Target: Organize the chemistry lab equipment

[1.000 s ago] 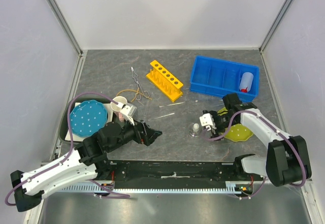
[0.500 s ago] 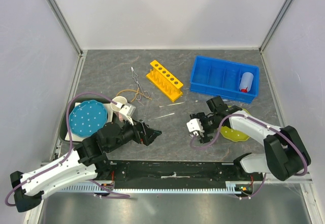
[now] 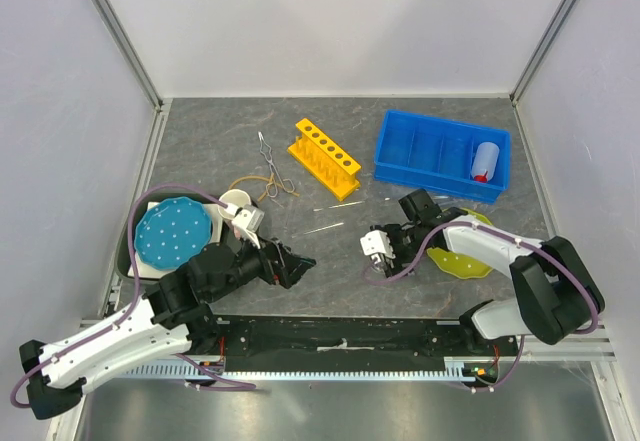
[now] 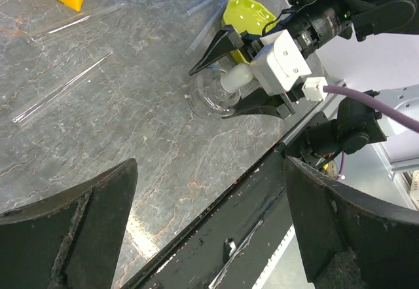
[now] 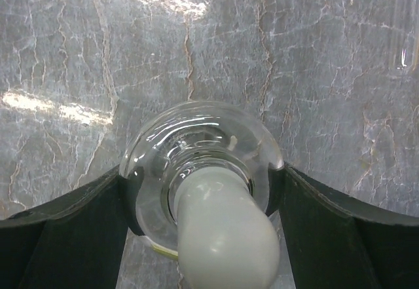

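- Across the whole scene: grey tabletop (image 3: pixel 200 131), matte, veined like stone.
- Far left: round blue plate (image 3: pixel 175 233), glossy, speckled with white dots; just right of it, cream mug (image 3: pixel 236 203), cylindrical, mouth up.
- Behind the mug: tan rubber loop (image 3: pixel 250 183), thin and limp, flat on the tabletop; beside it, metal tongs (image 3: pixel 270 166), slim, scissor-shaped, bright steel, lying flat.
- Near edge, left of centre: left pincer (image 3: pixel 300 259), black and blunt, fingers spread wide apart, nothing between them.
- Centre, toward the back: yellow rack (image 3: pixel 323 158), a long plastic block with a row of round holes, set at a slant.
- Just nearer than the rack: thin clear rods (image 3: pixel 323 228), straight, glassy, loose on the tabletop.
- Right of centre: tiny clear glass flask (image 5: pixel 196 151), round-bellied, on the tabletop, white rounded stopper (image 5: pixel 226 236) at its neck.
- Around that flask: right pincer (image 4: pixel 211 94), one dark finger at each side of the bulb, right up against the glass; clamped or merely flanking, cannot tell.
- Beneath the right arm: yellow-green plate (image 3: pixel 458 261), dotted white, partly hidden.
- Back right: blue bin (image 3: pixel 445 122), rigid plastic, rectangular, split into compartments; in the rightmost one, small white squeeze bottle (image 3: pixel 484 159), lying down, red nozzle toward the near wall.
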Robot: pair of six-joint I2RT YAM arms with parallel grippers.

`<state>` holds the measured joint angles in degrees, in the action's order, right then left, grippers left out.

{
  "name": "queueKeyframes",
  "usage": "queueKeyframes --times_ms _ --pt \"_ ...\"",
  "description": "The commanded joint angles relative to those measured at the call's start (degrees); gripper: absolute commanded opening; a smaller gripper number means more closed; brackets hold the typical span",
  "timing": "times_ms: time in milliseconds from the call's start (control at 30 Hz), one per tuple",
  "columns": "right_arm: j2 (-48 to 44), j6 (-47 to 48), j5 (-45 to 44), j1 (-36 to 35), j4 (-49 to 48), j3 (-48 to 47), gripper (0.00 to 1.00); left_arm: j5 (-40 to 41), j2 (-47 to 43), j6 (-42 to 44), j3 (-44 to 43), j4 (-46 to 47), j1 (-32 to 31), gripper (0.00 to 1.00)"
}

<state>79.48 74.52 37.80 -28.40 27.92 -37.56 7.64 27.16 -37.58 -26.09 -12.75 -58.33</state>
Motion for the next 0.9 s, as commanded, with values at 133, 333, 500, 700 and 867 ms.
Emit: queueKeyframes --times_ms 133,333,500,700,867 --pt "1.46 -16.05 0.08 -0.34 -0.59 -6.81 0.49 2.47 -2.11 -1.26 0.33 -1.13 -0.21 0.97" --pt "1.2 -27.29 -3.16 -0.34 -1.11 -10.94 0.42 3.0 -3.42 -1.35 0.16 -2.97 -0.21 0.97" --pt "0.41 -34.96 -8.62 2.37 -0.77 -16.31 0.42 3.52 -5.09 -1.53 0.68 -3.86 -0.21 0.97" --pt "1.28 -36.12 -9.23 11.94 1.08 -24.3 0.42 3.61 -6.33 -1.62 0.6 -5.0 -0.21 0.97" --pt "5.76 -32.17 -11.78 20.74 2.22 -32.39 0.43 3.96 -7.82 -1.62 0.86 -6.14 -0.21 0.97"
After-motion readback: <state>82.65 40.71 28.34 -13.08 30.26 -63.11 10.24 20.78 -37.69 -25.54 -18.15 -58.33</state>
